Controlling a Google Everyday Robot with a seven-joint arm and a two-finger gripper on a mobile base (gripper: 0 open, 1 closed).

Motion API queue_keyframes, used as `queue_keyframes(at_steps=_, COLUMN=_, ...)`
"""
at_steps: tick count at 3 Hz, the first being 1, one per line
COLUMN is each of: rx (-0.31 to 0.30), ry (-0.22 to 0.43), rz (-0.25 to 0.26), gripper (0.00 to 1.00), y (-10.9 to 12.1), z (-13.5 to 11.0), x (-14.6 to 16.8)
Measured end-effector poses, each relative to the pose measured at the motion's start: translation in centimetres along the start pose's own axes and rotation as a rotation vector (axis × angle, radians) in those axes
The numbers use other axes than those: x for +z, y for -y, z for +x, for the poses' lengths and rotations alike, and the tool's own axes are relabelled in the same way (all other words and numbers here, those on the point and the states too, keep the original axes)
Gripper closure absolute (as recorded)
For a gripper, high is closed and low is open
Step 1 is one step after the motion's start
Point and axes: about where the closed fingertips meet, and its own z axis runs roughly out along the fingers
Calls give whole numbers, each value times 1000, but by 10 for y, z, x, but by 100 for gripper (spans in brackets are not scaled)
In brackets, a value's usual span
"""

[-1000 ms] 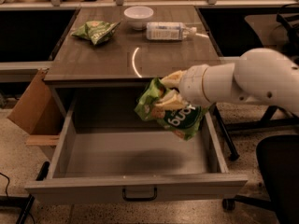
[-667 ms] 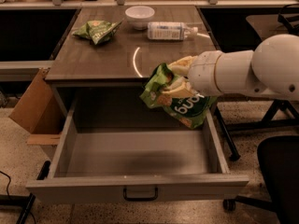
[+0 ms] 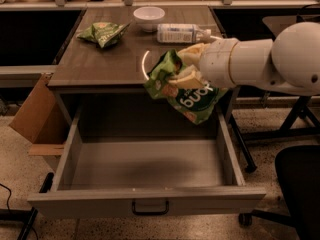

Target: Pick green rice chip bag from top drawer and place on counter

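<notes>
The green rice chip bag (image 3: 187, 91) was held clear of all surfaces, hanging crumpled over the near right edge of the counter (image 3: 100, 64) and the far right of the open top drawer (image 3: 100, 200). The gripper (image 3: 187, 66), at the bag's upper end, was clamped on the foil. A smaller green bag (image 3: 103, 33), white bowl (image 3: 149, 17) and toppled bottle (image 3: 181, 33) lay on the counter's far side.

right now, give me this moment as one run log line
gripper: above top drawer, at counter front edge | grip: shut on green rice chip bag | top drawer: open | placing: not yet done
</notes>
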Motion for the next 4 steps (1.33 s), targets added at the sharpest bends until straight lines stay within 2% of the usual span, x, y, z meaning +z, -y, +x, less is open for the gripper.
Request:
queue_keyframes(at_steps=1, rx=34, ry=33, rz=36, gripper=100, y=37, z=-27, x=5)
queue_keyframes(at_steps=2, rx=112, ry=20, rz=61, gripper=100, y=63, z=-45, x=24)
queue_keyframes(at_steps=3, rx=278, ry=39, rz=49, gripper=100, y=76, z=-60, x=47)
queue_keyframes(at_steps=4, rx=278, ry=39, rz=49, gripper=100, y=76, z=-60, x=47)
